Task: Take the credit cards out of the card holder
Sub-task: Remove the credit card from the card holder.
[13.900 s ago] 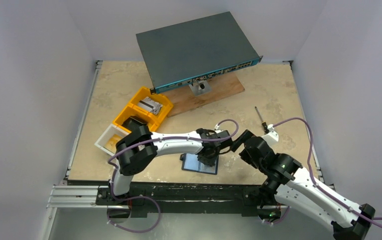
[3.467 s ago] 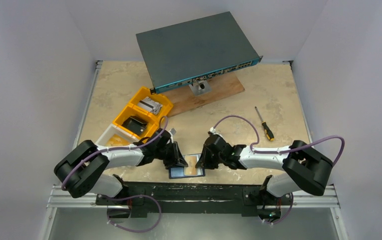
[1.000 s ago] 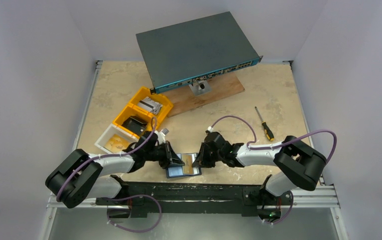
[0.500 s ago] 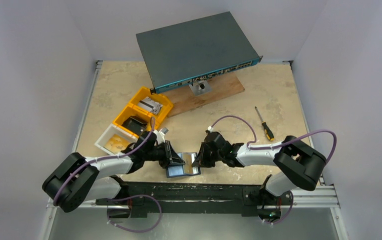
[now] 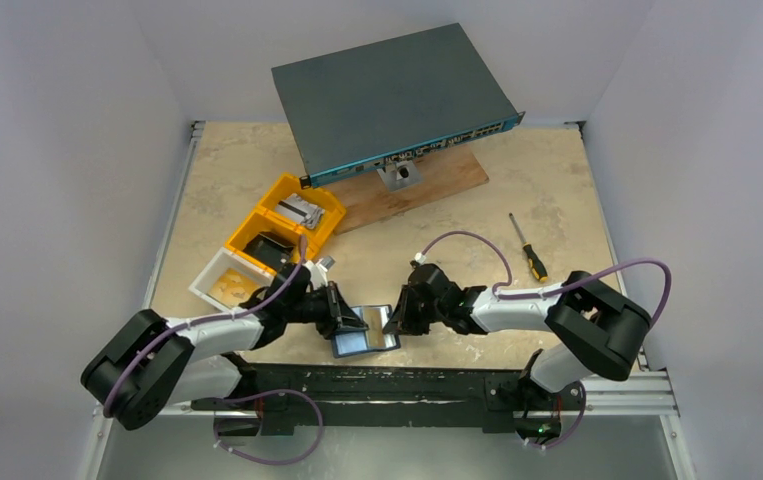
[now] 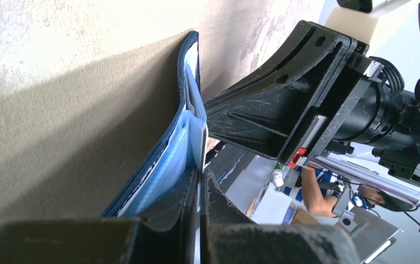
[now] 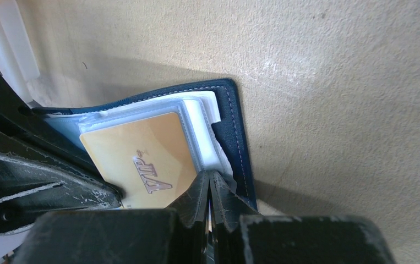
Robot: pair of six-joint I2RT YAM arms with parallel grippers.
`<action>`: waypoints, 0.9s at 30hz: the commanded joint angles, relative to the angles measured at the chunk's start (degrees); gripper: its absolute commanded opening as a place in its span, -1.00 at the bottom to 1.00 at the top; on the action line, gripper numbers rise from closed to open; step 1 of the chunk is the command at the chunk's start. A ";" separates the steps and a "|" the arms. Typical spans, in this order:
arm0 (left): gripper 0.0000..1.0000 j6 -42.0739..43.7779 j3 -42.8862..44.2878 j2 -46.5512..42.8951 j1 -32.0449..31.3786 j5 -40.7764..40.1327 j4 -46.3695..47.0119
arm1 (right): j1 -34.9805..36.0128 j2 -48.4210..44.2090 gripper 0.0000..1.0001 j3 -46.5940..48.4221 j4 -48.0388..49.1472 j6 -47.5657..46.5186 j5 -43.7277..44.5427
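A: Left arm (image 5: 207,330) has drawn back toward lower left; card holder (image 5: 365,332) lies open, lower centre of the counter (image 5: 557,180).

B: Both clenched: left hand (image 6: 201,176) on a sleeve (image 6: 188,137), right hand (image 7: 210,179) on the holder's edge. Anchor firmly; slide the gold card (image 7: 141,159) out straight.

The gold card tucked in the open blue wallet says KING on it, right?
No. The gold card says VIP, not KING, as the right wrist view shows. It is tucked in the open blue card holder, as you said.
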 commanded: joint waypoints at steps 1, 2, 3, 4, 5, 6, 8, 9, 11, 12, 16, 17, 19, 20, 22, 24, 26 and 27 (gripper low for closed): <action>-1.00 0.84 0.72 -4.92 1.48 4.78 1.47 | -0.31 4.50 -1.00 -3.67 -12.15 -2.57 8.44; -1.00 2.25 1.11 -5.95 1.98 4.81 -1.66 | -0.39 4.54 -1.00 -3.72 -12.12 -2.58 8.38; -1.00 3.89 1.84 -7.05 2.25 4.59 -4.92 | -0.41 4.44 -1.00 -3.82 -11.99 -2.57 8.35; -1.00 5.70 2.69 -7.77 2.49 4.22 -8.16 | -0.47 4.50 -1.00 -3.87 -11.93 -2.57 8.30; -1.00 7.63 3.68 -8.23 2.55 4.02 -12.43 | -0.49 4.69 -1.00 -3.82 -11.88 -2.57 8.25; -1.00 9.40 4.61 -8.18 2.62 4.15 -14.85 | -0.54 4.78 -1.00 -3.84 -11.78 -2.65 8.25; -1.00 11.13 5.32 -7.60 2.72 4.20 -16.76 | -0.56 5.11 -1.00 -3.66 -11.71 -2.74 8.18; -1.00 11.48 5.33 -7.21 2.76 4.07 -17.19 | -0.56 5.17 -1.00 -3.53 -11.66 -2.84 8.13; -1.00 11.36 4.98 -6.05 2.80 4.05 -16.37 | -0.58 5.18 -1.00 -3.43 -11.70 -2.92 8.17; -1.00 10.79 4.51 -5.65 2.82 4.22 -15.12 | -0.59 5.01 -1.00 -3.34 -11.60 -2.92 8.11; -1.00 9.47 3.69 -4.85 2.81 4.21 -12.93 | -0.58 3.82 -1.00 -3.62 -11.25 -3.01 7.79; -1.00 9.55 3.71 -4.81 2.96 4.13 -13.14 | -0.77 3.53 -1.00 -3.70 -11.38 -3.08 7.88; -1.00 10.53 3.87 -4.95 3.39 4.03 -14.86 | -1.30 3.03 -1.00 -3.91 -11.69 -3.47 8.07; -1.00 11.21 4.07 -5.02 3.59 3.92 -16.03 | -1.63 2.95 -1.00 -4.08 -11.64 -3.67 8.00; -1.00 12.53 4.60 -5.05 3.93 3.18 -18.70 | -2.06 2.71 -1.00 -4.44 -11.45 -3.88 7.81; -1.00 14.15 5.33 -4.70 4.12 2.50 -22.54 | -2.29 2.65 -1.00 -4.60 -11.50 -3.99 7.80; -1.00 15.53 5.80 -4.60 4.31 0.98 -25.82 | -2.42 2.64 -1.00 -4.58 -11.38 -4.00 7.81; -1.00 15.82 5.81 -4.62 4.57 0.64 -26.47 | -2.47 2.57 -1.00 -4.56 -11.36 -4.06 7.81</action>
